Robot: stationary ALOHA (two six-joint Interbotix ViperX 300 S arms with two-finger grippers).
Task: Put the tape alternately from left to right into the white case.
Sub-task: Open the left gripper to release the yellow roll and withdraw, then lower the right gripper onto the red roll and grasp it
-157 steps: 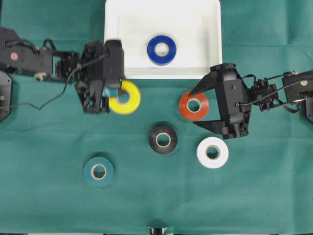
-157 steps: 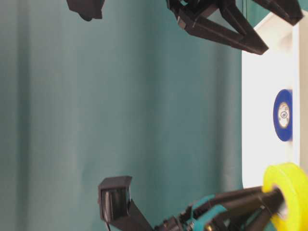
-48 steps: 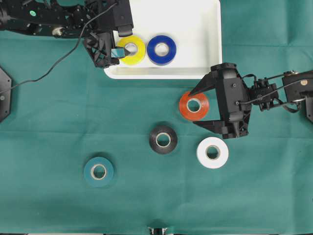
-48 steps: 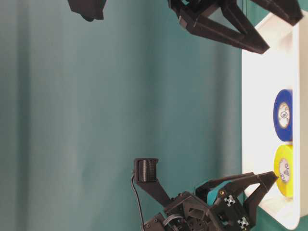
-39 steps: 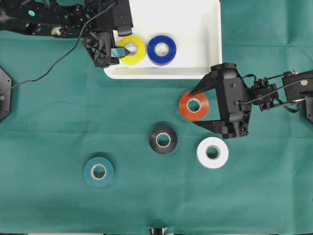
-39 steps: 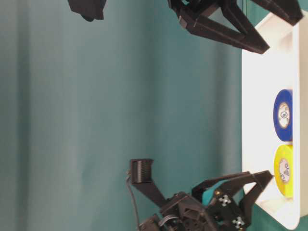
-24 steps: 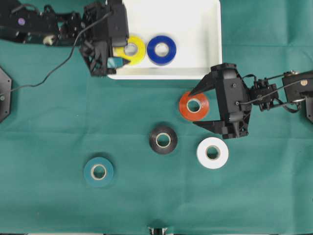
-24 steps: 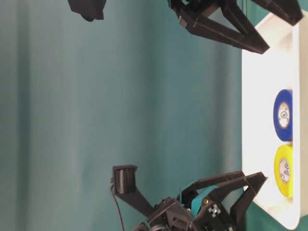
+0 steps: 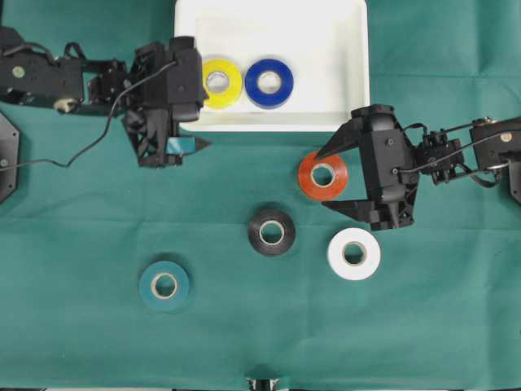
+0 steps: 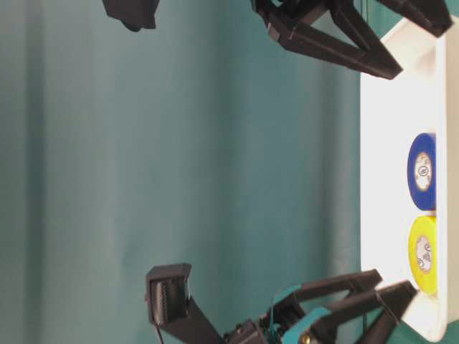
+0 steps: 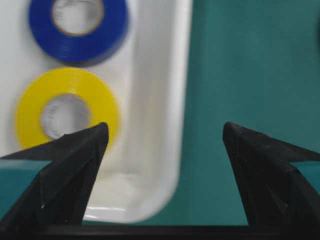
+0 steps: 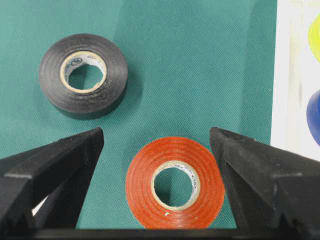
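Yellow and blue glossy, round tape (image 9: pixel 222 83) lies in smooth white case (image 9: pixel 352 73).

Bright, even overhead light, soft shadows; left wrist view blurred, white case (image 11: pixel 160 115) glaring

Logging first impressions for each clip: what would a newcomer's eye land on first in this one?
Probably the white case at the top, with the yellow roll and blue roll lying side by side in it. Next, the red roll on the green cloth between the open fingers of the right gripper, not gripped. The left gripper hangs open and empty beside the case's left corner.
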